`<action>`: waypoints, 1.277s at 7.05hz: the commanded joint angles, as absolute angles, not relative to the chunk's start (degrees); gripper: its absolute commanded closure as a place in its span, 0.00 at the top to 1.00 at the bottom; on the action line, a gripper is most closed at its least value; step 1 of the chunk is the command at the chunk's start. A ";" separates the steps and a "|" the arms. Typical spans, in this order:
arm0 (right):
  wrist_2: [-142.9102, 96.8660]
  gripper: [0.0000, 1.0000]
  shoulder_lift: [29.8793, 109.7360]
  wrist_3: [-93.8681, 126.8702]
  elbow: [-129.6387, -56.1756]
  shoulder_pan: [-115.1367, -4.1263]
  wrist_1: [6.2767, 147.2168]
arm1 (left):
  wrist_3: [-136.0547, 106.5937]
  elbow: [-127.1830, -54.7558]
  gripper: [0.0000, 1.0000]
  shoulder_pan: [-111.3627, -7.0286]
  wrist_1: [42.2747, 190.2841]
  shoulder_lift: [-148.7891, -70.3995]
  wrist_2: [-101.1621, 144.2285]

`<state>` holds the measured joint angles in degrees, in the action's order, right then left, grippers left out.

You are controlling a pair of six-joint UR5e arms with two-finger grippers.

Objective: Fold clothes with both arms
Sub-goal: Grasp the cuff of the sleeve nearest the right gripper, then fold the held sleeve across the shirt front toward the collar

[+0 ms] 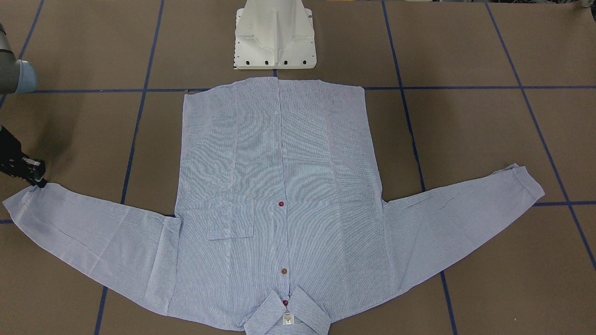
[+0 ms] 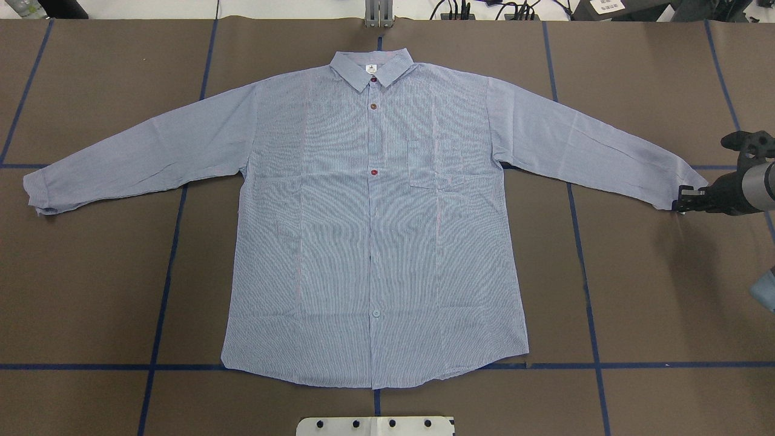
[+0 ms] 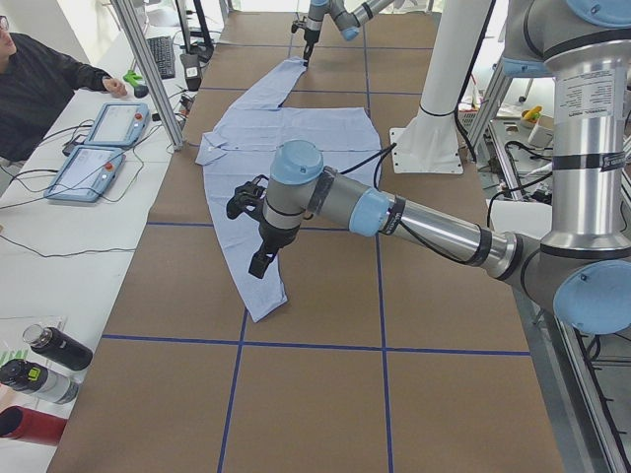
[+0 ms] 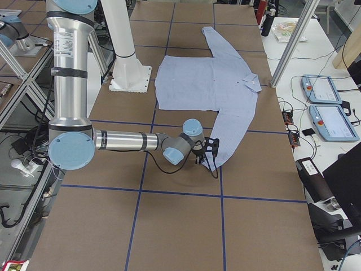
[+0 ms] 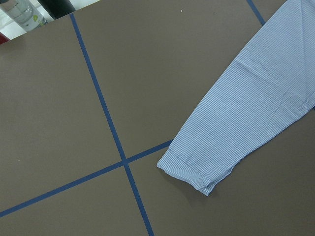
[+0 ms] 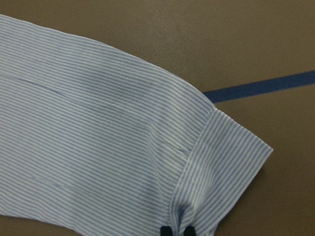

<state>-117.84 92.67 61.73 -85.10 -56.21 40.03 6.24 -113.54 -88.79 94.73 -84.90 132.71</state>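
Light, limp cloth: the shirt [image 2: 375, 242] lies flat on the table [image 2: 654, 290], hem toward the pedestal base [image 2: 375, 426]. The right tool [image 2: 678, 203] is still closing on a cuff [image 6: 221, 167]. The left tool is empty; I cannot tell whether it is open or closed.

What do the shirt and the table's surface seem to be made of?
Shirt: thin woven cloth, likely cotton, matte; fine stripes and soft creases show it. Table surface: brown matte sheet, perhaps paper or card; flat, no gloss, crossed by blue tape lines.

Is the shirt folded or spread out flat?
Spread flat: the shirt lies front up, both sleeves stretched outward, no part folded over.
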 commanded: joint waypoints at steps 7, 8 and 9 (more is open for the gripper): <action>-115.69 0.00 63.98 62.31 -92.82 -52.94 76.29 | 6.24 -113.73 1.00 -88.86 94.66 -84.90 132.80; -111.75 0.00 58.07 63.10 -92.29 -49.95 81.77 | 6.24 -113.64 1.00 -88.77 94.66 -84.90 132.80; -110.32 0.00 53.48 67.02 -91.42 -47.92 82.96 | 6.15 -113.56 1.00 -88.77 94.66 -84.90 132.80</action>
<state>-113.02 60.31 63.68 -92.24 -50.83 78.71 6.22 -113.63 -88.80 94.67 -84.90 132.80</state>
